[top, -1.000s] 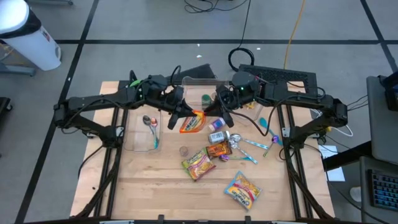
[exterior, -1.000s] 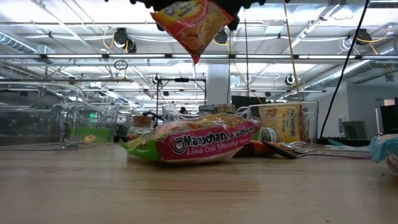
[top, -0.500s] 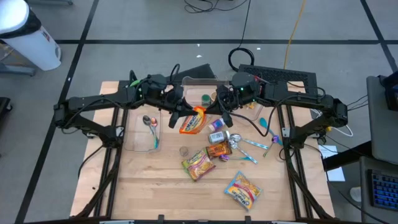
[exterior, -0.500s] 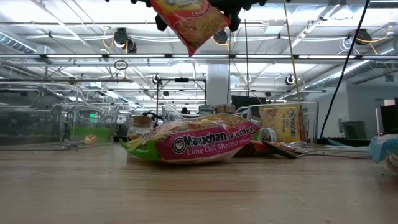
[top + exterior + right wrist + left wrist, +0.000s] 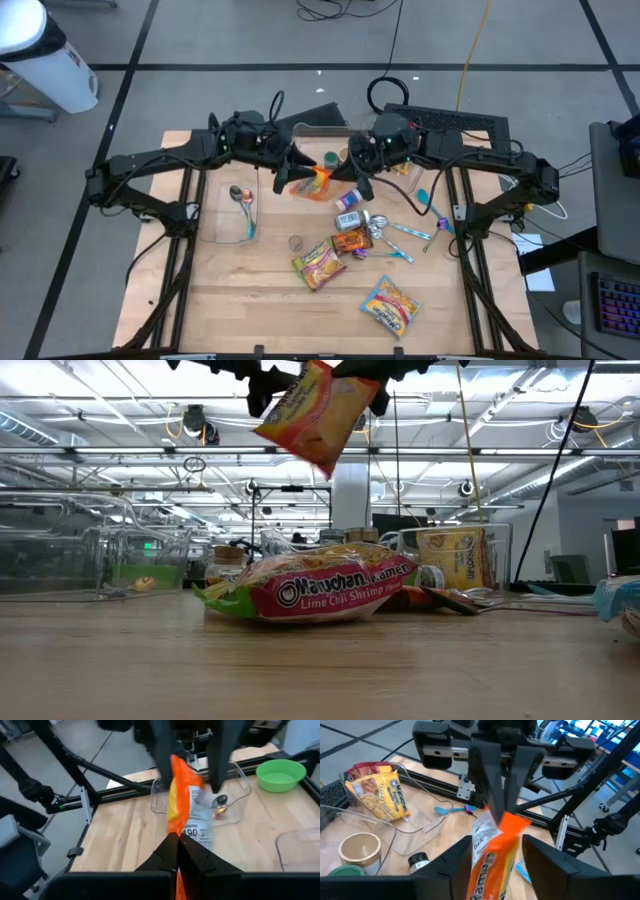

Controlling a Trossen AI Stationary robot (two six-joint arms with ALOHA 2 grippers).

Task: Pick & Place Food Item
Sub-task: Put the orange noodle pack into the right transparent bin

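An orange ramen packet (image 5: pixel 313 183) hangs in the air above the table's far middle, between my two grippers. My right gripper (image 5: pixel 177 847) is shut on it; this gripper comes in from the table's right (image 5: pixel 347 178). My left gripper (image 5: pixel 497 840) reaches in from the left (image 5: pixel 291 172) and is open. Its two fingers stand on either side of the packet's other end (image 5: pixel 492 857). I cannot tell whether either finger touches the packet. In the low view the packet (image 5: pixel 318 415) hangs tilted, high above the tabletop. My right gripper pinches the packet's end nearest it (image 5: pixel 176 827) between its two fingers. It comes in about level from the table's right. The packet is lifted clear of the table and tilted, and its free end (image 5: pixel 300 445) reaches toward the left gripper.
Below lie more ramen packets (image 5: pixel 318 262) (image 5: pixel 389 305) and a lime chili shrimp one (image 5: pixel 310 590). There are also small jars (image 5: pixel 349 218) and spoons (image 5: pixel 398 232). A clear bin holding a spoon (image 5: pixel 228 212) stands on the left. A clear container (image 5: pixel 325 135) and a green bowl (image 5: pixel 333 158) stand at the back.
My left gripper has opened and let go of the packet, and its fingers now stand apart around it. The packet stays in my right gripper. It has swung from pointing down to a slant, and its free end has risen toward the far edge.
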